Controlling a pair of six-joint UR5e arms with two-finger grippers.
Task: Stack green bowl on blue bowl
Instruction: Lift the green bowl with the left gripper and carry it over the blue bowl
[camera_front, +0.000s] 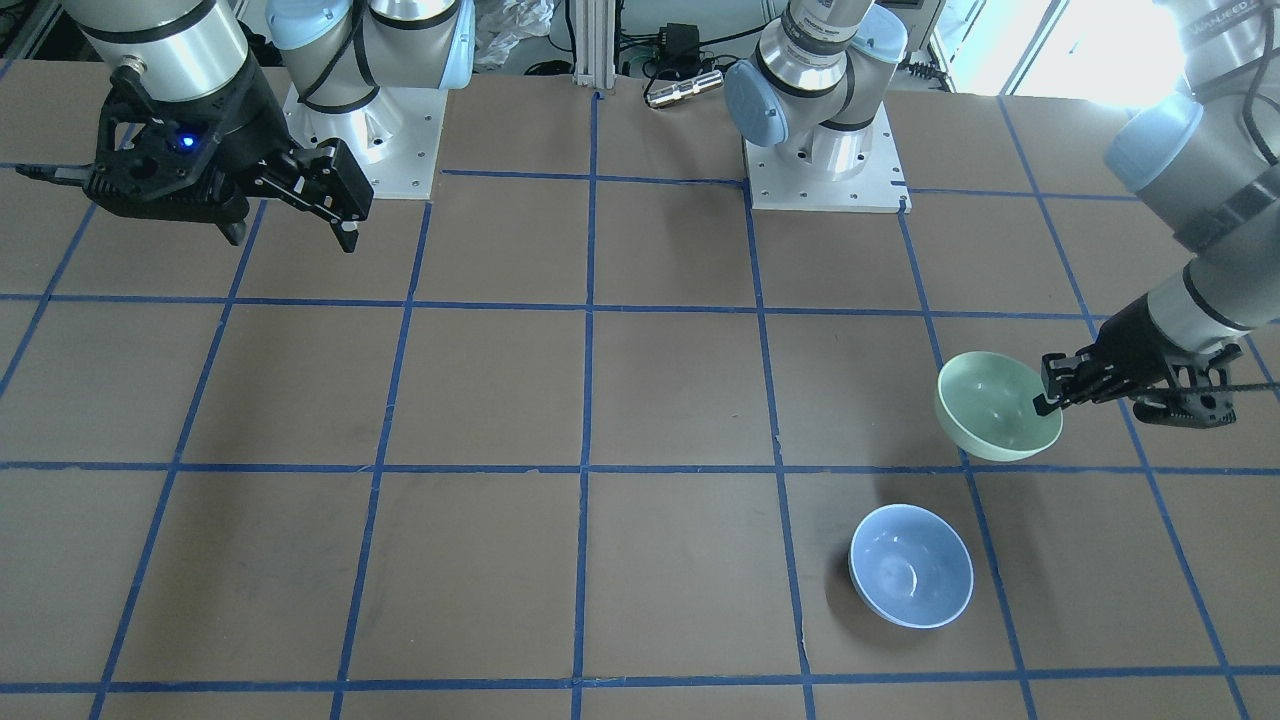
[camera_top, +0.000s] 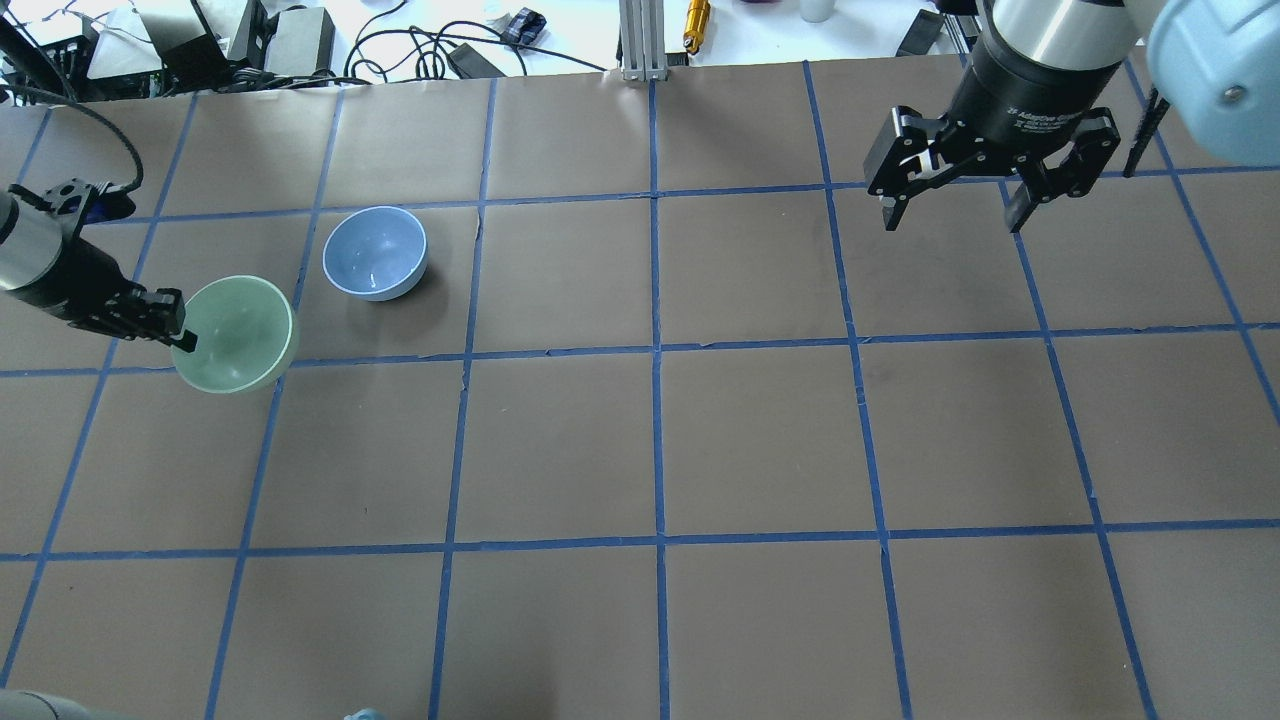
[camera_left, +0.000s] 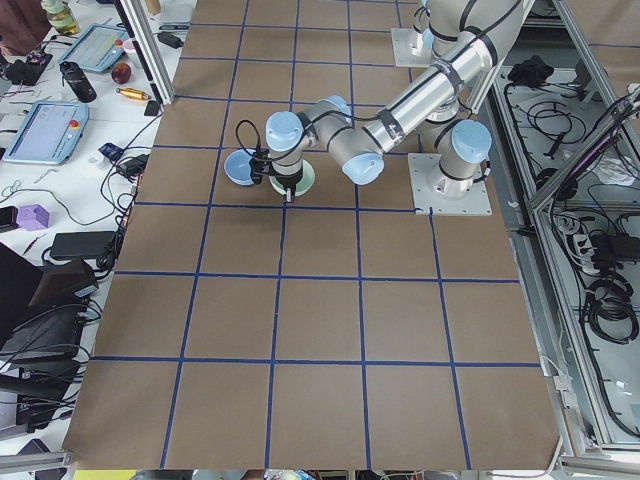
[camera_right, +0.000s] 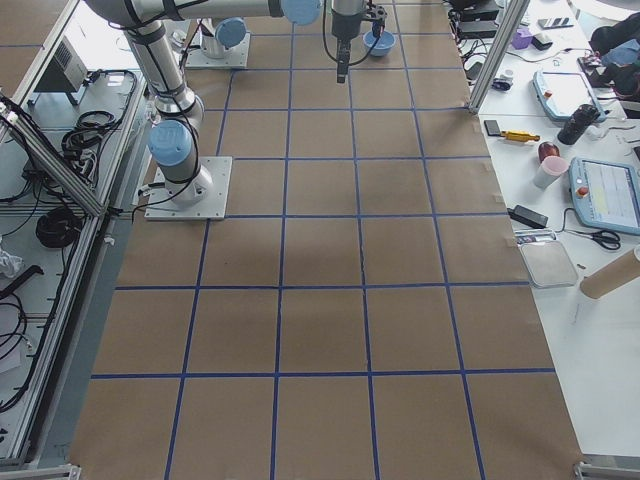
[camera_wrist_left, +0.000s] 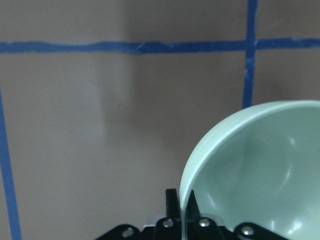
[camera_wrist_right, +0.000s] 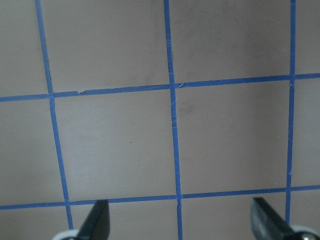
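Gripping the rim of the tilted green bowl (camera_front: 985, 415), the left pincer (camera_front: 1043, 401) hangs near the blue bowl (camera_front: 911, 566); the right pincer (camera_front: 293, 238) gapes wide.

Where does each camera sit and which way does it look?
Front-facing: across the table, facing the robot, looking down; shows open right gripper, left gripper gripping green bowl, blue bowl.
Overhead: above the robot's side of the table, looking forward and down; shares both grippers and bowls with front-facing, mirrored.
Exterior left: table's end by the left arm, looking along it.
Exterior right: opposite end; right arm near, blue bowl far.
Left wrist: looks down past its fingers at green bowl.
Right wrist: looks down at taped table; fingertips at bottom.
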